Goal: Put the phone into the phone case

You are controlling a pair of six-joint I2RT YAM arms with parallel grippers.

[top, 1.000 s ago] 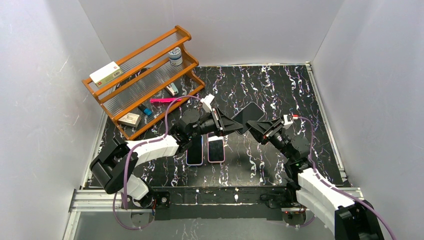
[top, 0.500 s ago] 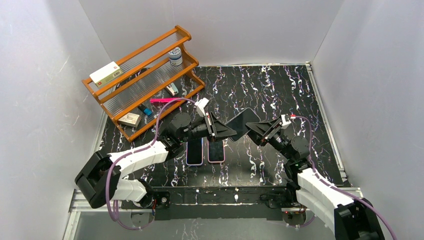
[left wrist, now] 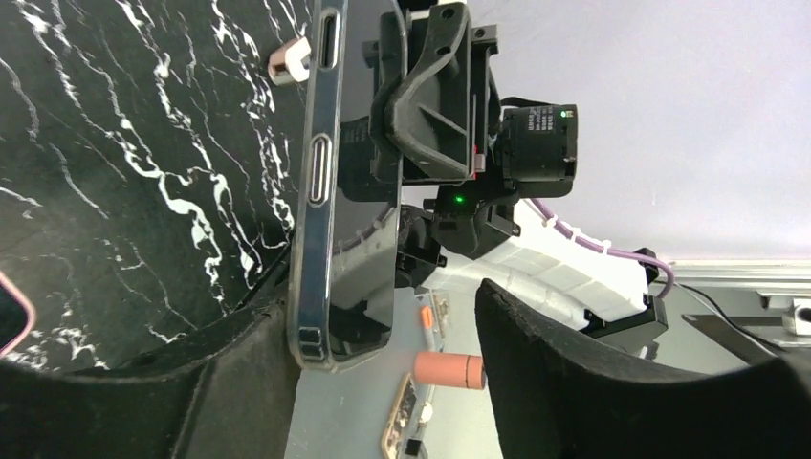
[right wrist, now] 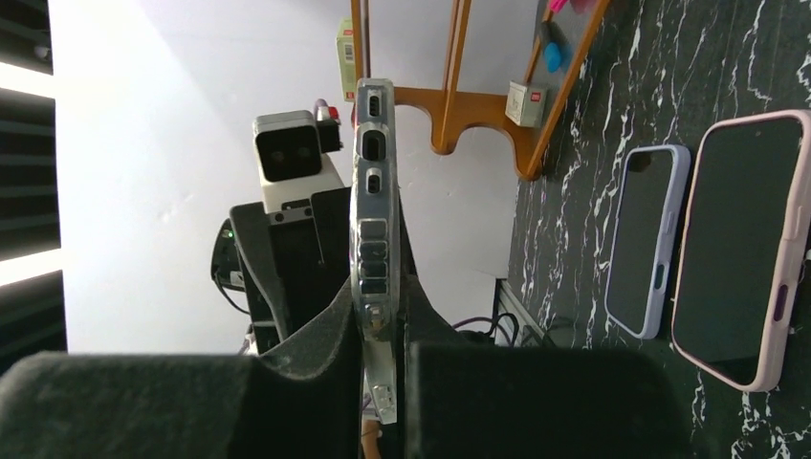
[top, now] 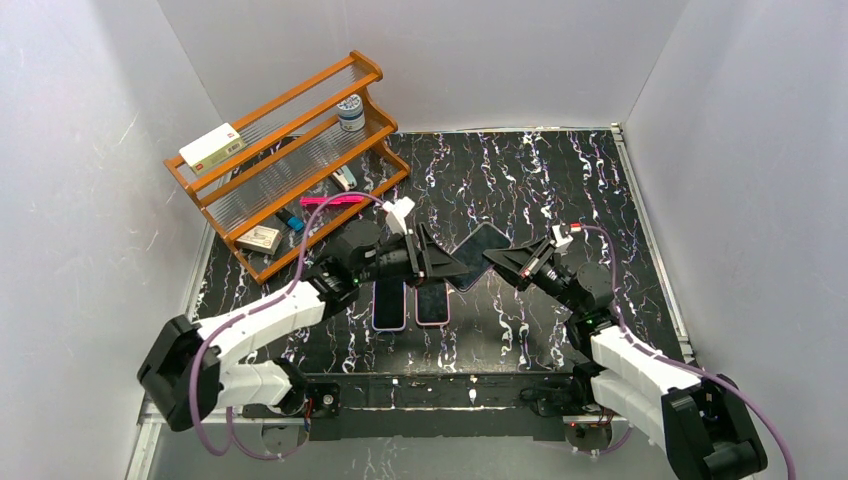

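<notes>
My right gripper (top: pixel 497 258) is shut on one end of a clear-rimmed phone case (top: pixel 480 248) with a dark face and holds it edge-up above the table; in the right wrist view the case (right wrist: pixel 373 220) stands between the pads of my right gripper (right wrist: pixel 378 316). My left gripper (top: pixel 452 270) is open around the case's other end. In the left wrist view the case (left wrist: pixel 320 191) lies close to one finger of my left gripper (left wrist: pixel 383 316), with a wide gap to the other. Two phones lie below on the black marbled table (top: pixel 560 180): one lavender-edged (top: pixel 390 305), one pink-edged (top: pixel 432 303).
A wooden rack (top: pixel 290 150) stands at the back left with a box, a tin and small items on its shelves. A pink object (top: pixel 330 200) lies on its lowest shelf. Grey walls close in the table on three sides.
The case has come slightly nearer, toward the two phones. Both arms moved with it; my left arm drew back to the left.
</notes>
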